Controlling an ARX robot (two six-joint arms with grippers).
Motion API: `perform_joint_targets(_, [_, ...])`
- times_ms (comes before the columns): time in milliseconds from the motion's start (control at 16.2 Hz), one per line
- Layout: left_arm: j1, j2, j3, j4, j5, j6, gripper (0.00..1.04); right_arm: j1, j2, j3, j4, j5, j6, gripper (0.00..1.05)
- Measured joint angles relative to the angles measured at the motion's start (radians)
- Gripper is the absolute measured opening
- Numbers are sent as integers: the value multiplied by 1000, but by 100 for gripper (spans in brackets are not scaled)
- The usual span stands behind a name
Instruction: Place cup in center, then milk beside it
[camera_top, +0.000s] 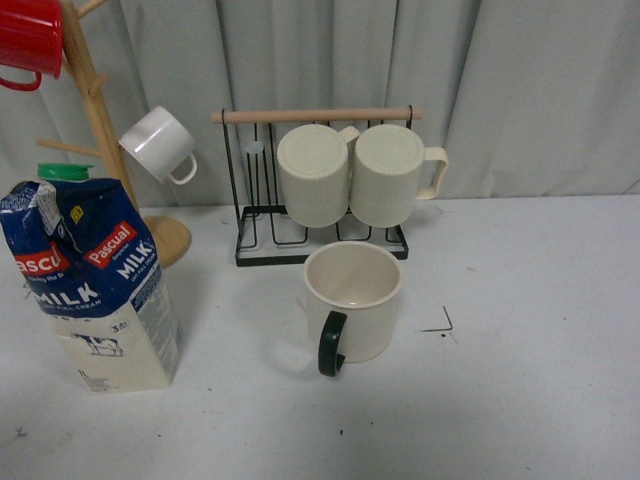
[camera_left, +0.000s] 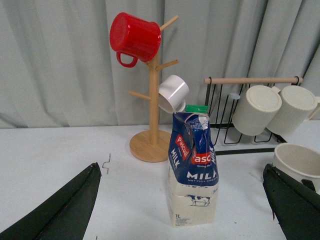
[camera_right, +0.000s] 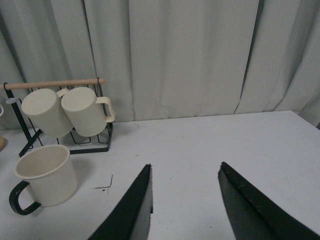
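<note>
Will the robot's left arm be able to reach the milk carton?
Probably yes: the left gripper is open, the milk carton stands upright straight ahead of it, and nothing lies in between.

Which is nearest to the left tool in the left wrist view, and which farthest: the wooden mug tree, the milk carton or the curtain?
1. milk carton, standing directly ahead.
2. wooden mug tree, behind the carton.
3. curtain, at the very back.

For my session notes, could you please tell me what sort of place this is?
Likely a staged test tabletop, not a real kitchen: a plain white table backed by grey curtains, with a mug tree, rack, cup and milk set out.
</note>
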Motion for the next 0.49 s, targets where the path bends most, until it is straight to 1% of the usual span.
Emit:
perform_joint_targets(123, [0, 0, 0, 0, 0, 0, 98, 0, 0, 0, 0, 0, 0, 59])
perform_joint_targets(246, [0, 0, 0, 0, 0, 0, 98, 0, 0, 0, 0, 0, 0, 82])
perform_joint_targets(308, [0, 0, 0, -2, 0, 0, 98, 0, 0, 0, 0, 0, 0, 92])
perform_joint_targets(369, [-10, 76, 69, -196, 21, -60, 98, 0, 0, 0, 0, 0, 1, 100])
perform_joint_targets(431, [-74, 288, 192, -335, 8, -190, 98, 0, 0, 0, 0, 0, 0, 97])
perform_joint_targets(492, [-103, 381, 245, -303, 19, -256, 98, 0, 0, 0, 0, 0, 0, 98])
